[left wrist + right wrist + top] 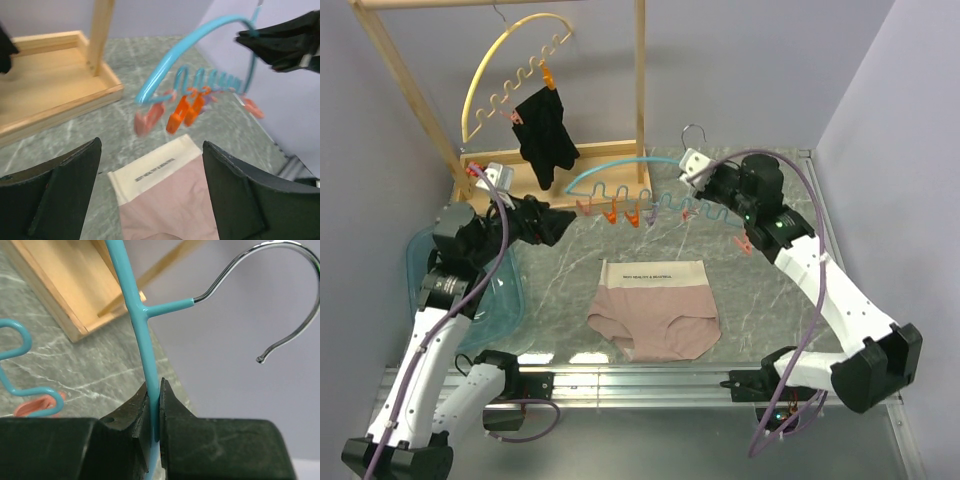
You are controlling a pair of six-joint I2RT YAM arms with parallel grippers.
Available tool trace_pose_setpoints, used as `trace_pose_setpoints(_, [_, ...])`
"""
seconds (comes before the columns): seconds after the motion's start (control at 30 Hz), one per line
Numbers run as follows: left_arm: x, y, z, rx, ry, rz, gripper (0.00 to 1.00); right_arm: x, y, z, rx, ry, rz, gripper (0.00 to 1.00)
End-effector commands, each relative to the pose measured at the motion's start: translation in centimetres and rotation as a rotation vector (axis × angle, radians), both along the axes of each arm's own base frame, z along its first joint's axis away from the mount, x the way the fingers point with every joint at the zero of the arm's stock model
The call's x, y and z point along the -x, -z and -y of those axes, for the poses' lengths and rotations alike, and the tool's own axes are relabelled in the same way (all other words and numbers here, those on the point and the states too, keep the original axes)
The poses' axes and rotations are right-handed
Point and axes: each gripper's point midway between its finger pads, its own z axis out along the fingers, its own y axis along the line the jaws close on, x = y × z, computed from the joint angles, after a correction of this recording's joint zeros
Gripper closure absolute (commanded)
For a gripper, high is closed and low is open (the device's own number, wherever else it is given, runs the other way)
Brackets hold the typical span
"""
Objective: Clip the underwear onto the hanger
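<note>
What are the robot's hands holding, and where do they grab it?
The right hand pinches the blue hanger on its arch, near the metal hook. The left hand is open and holds nothing.

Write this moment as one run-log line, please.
right gripper: shut on hanger | left gripper: open, holding nothing | underwear: flat on table, unclipped
</note>
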Motion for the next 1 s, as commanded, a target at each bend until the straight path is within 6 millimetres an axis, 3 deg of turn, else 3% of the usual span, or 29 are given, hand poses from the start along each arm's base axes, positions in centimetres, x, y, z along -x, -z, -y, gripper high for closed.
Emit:
trace_pose_setpoints(0.0, [-2.2,2.2,-1.8,-0.037,-0.142,-0.052,0.13,-1.3,-2.0,0.8,-0.041,0.128,-0.014,1.0])
trace_pose_setpoints(0.1, [-3.5,2.8,-2.1,-0.048,-0.193,-0.07,0.15,-1.8,-1.6,0.6,-0.027,0.167,-0.043,1.0])
trace_pose_setpoints(0.33, [-5.7,1.9,0.5,-0.08,-0.245,-0.043,0.12,-2.6,-0.3,-0.3,0.022,0.247,-0.112,1.0])
trace_pose_setpoints(0.6, [-7.7,5.4,1.1,-0.121,-0.363,-0.139,0.17,-3.2,2.1,-1.2,0.075,0.304,-0.204,1.0])
trace_pose_setpoints(0.77, [-9.2,5.8,0.7,-0.107,-0.421,-0.135,0.21,-3.4,3.0,-1.2,0.09,0.321,-0.225,1.0])
trace_pose_setpoints(0.97, [-9.9,6.2,1.7,-0.075,-0.395,-0.132,0.25,-3.4,3.1,-1.2,0.089,0.331,-0.239,1.0])
